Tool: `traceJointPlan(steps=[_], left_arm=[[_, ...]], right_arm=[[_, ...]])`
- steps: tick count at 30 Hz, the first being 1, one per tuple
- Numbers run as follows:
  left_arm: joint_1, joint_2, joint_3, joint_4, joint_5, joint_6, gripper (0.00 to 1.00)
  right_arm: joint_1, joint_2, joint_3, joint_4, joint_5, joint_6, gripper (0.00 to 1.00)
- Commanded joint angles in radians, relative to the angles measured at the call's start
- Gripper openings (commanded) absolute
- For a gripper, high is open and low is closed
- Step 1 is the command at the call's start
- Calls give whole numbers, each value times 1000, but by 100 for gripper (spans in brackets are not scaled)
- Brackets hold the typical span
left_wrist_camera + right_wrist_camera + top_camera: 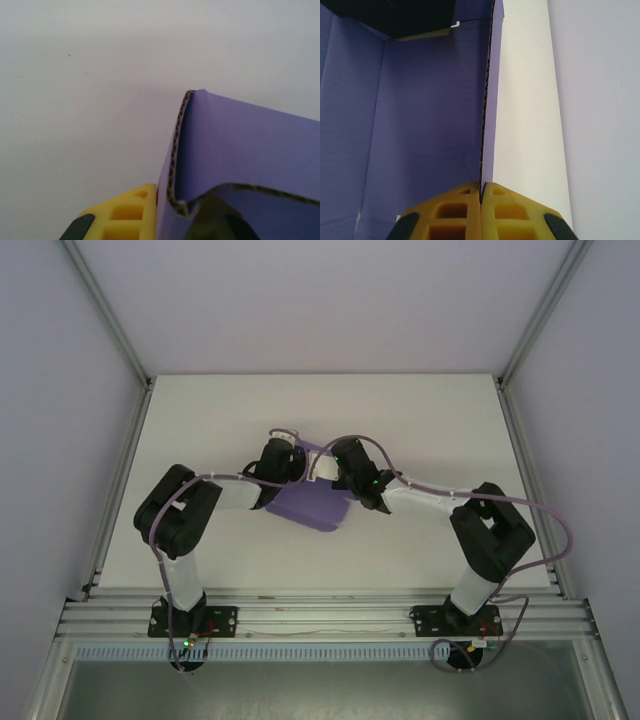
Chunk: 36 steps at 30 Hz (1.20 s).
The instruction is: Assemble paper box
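Jaws clamped, we are pinching opposite walls of the purple corrugated-card paper box (pixel 312 508), left gripper (pixel 281 461) on its left, right gripper (pixel 481 193) on its right

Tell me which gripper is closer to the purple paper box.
Neither: both grip the paper box. The left gripper is shut on a folded wall at its left; the right gripper pinches a wall edge at its right.

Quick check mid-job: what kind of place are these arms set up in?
Most likely an enclosed lab workcell: a flat white tabletop, silver aluminium frame rails along its edges, and plain pale wall panels on three sides. The purple corrugated card box sits mid-table.
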Motion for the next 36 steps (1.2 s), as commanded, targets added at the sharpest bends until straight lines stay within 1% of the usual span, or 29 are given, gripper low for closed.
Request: traceJointPlan(steps=[1, 3, 4, 6, 7, 11, 13, 14, 15, 16, 17, 18, 21, 24, 27, 29, 32, 34, 36], left_arm=[[8, 25, 43, -105, -159, -85, 0], [-13, 31, 54, -128, -242, -78, 0], [-29, 36, 58, -141, -308, -79, 0], [-49, 44, 62, -161, -388, -82, 0], [-55, 46, 60, -159, -400, -74, 0], [-60, 47, 69, -197, -441, -122, 0], [-62, 47, 71, -206, -430, -119, 0], [-62, 47, 71, -211, -416, -118, 3], [-62, 40, 65, -205, -396, -103, 20], [-62, 25, 54, -198, -372, -96, 32], [-62, 6, 40, -183, -338, -87, 39], [-61, -22, 23, -170, -297, -80, 48], [-60, -107, -30, -137, -183, -86, 61], [-60, -176, -57, -147, -115, -89, 72], [-58, -225, -82, -158, -117, -85, 77], [-52, -249, -93, -172, -99, -85, 79], [-44, -259, -88, -214, -74, -78, 78], [-35, -261, -89, -248, -51, -74, 75], [-22, -287, -119, -253, -24, -91, 75]], right_arm=[[23, 24, -27, -146, -114, 9, 0], [23, 22, -29, -146, -116, 13, 0], [23, 21, -30, -143, -113, 16, 0], [23, 20, -33, -141, -107, 17, 0], [23, 19, -37, -139, -104, 18, 0], [24, 14, -48, -118, -99, 17, 0], [24, 14, -50, -114, -95, 16, 0], [24, 14, -50, -113, -91, 16, 0], [23, 14, -51, -111, -86, 12, 0], [23, 15, -53, -106, -82, 12, 0], [22, 16, -57, -97, -73, 9, 0], [23, 16, -58, -91, -70, 7, 0], [24, 15, -59, -83, -64, 8, 0], [23, 11, -64, -71, -62, 7, 0], [23, 8, -67, -60, -59, 6, 0], [23, 8, -69, -48, -50, 5, 0], [24, 6, -68, -45, -43, 2, 0], [24, 8, -65, -46, -38, 1, 0], [24, 8, -66, -48, -33, 0, 0]])
